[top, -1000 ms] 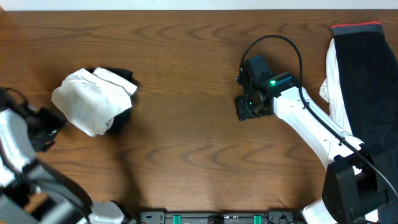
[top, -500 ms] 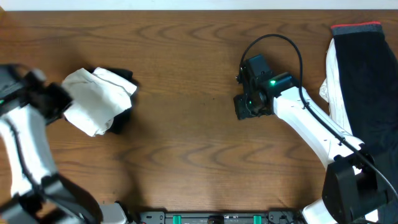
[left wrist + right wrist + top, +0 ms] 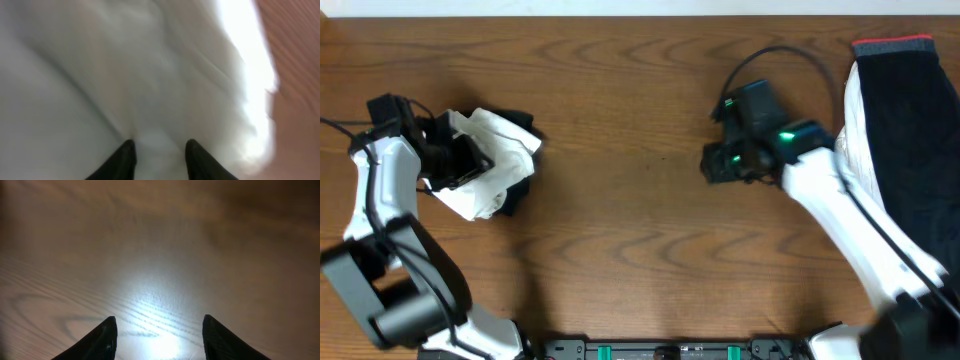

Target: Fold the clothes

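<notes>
Overhead, the clothes lie in two places on the table (image 3: 620, 210). At the left edge a crumpled white garment (image 3: 500, 150) sits bunched on top of a black garment (image 3: 520, 188). At the far right a long black piece (image 3: 910, 130) with a red band (image 3: 892, 44) lies over another white one (image 3: 853, 135).

The left fingers (image 3: 463, 165) are at the white bundle. In the left wrist view they stand a little apart with white cloth showing in the gap. I cannot tell whether they are pinching a fold, pressing into it or only over it. The right fingers (image 3: 718, 168) hang over bare wood near the middle, spread wide with nothing between them, well apart from either pile.

The fabric looks light, limp and easily creased. It will likely sag and trail from any single point of hold, and it may drag the black garment beneath along with it. A pinch in the middle of the heap would probably lift a wad of several layers. A better hold is likely a free edge, such as a hem, shoulder seam or sleeve. None shows clearly in the bundle, so it probably needs shaking out flat first.
</notes>
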Robot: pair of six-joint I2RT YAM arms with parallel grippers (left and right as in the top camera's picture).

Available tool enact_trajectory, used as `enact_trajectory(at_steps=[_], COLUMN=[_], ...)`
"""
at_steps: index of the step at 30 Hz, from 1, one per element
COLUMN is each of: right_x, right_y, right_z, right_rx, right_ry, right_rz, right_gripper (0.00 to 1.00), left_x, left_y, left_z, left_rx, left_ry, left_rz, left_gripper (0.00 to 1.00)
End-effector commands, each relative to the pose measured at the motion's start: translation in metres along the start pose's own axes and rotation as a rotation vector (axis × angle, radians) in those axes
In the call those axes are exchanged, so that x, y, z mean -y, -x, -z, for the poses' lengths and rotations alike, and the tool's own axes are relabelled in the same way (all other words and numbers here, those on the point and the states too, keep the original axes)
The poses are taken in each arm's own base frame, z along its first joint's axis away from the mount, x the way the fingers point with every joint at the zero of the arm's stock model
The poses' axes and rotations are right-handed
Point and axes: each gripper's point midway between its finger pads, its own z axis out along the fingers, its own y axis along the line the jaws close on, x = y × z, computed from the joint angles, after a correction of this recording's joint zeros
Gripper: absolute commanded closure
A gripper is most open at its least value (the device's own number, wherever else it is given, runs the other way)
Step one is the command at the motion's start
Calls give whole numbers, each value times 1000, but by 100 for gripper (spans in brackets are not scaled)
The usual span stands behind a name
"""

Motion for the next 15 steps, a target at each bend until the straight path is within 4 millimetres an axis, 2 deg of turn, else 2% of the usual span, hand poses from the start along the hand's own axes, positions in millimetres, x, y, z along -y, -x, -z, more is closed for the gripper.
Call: enact_trajectory(at_steps=[1,4,6,7,8,10,13,15], right_x=[-7,-9,-9,-10,-11,-13,-13,-12], right_y=[36,38,34,28,25,12,-9,-23], right_z=[78,128,157,177,183,203,220,228], right_rx=[238,376,452,498,512,549,562,562], right_ry=[44,54,56,62,65,72,74,74], right_rz=[46,75,84,89,92,99,101,100], right_gripper=[45,38,21,8,1,1,1,1], left_x=[72,114,128,132,133,132,123,122], left_y=[2,-31,-58,-74,-82,-101,-128,-143], left_z=[66,99,117,127,133,147,166,176], left_rx=[112,124,126,130,134,148,167,186], left_ry=[-72,-79,-32,11,32,91,169,170], left_rz=[-299,-442,-508,-526,-525,-486,-454,-442], left_gripper=[58,48,44,34,29,11,4,3])
